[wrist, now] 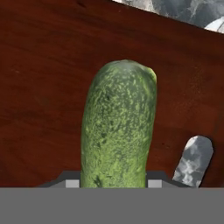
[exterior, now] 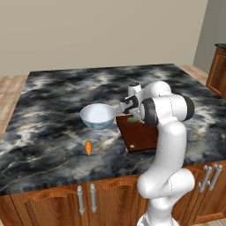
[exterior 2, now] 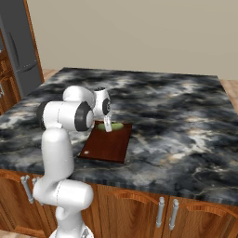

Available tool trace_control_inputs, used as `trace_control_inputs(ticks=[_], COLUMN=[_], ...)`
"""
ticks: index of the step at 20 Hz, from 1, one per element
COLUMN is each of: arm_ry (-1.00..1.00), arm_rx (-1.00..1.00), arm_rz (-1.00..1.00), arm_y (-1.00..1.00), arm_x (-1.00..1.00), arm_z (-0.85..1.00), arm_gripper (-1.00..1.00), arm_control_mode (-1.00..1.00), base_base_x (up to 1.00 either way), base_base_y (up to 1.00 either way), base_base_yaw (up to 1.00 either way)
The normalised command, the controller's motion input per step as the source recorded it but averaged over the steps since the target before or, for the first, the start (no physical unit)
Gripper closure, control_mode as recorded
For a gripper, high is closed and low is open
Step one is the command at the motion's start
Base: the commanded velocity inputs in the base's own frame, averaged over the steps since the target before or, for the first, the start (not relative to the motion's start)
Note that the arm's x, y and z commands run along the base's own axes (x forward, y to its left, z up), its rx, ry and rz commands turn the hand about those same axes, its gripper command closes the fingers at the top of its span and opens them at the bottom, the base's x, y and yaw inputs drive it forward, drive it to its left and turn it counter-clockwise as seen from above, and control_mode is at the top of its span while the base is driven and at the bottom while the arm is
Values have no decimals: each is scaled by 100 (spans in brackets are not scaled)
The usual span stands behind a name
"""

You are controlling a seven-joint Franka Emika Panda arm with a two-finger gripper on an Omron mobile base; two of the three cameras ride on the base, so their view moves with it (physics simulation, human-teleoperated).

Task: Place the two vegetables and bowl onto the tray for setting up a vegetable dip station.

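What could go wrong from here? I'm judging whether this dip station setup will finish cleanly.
The cucumber sits over the far end of the tray, near the rim; released there, it may roll toward the edge or off. The hand seems closed around it, so a crooked release might nudge it. The bowl stands close beside the tray, where the arm could bump it. The carrot lies on the counter.

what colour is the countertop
Dark grey-black marble countertop with pale veins, clearest in the left base view.

Two base cameras looked down over the arm from behind, left and right, sharing the tray; the hand camera sat close above the green vegetable.
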Motion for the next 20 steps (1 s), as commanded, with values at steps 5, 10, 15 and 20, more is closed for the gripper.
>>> trace_control_inputs(ticks=[5, 10, 15, 20], arm_ry=[0, 0, 0, 0], arm_rx=[0, 0, 0, 0], arm_rz=[0, 0, 2, 2], arm_y=[0, 0, 0, 0], arm_x=[44, 24, 7, 6], arm_z=[-8, -8, -7, -16], arm_gripper=[100, 100, 100, 100], arm_control_mode=[-100, -100, -100, -100], base_base_x=[0, 0, 0, 0], base_base_y=[0, 0, 0, 0], base_base_yaw=[0, 0, 0, 0])
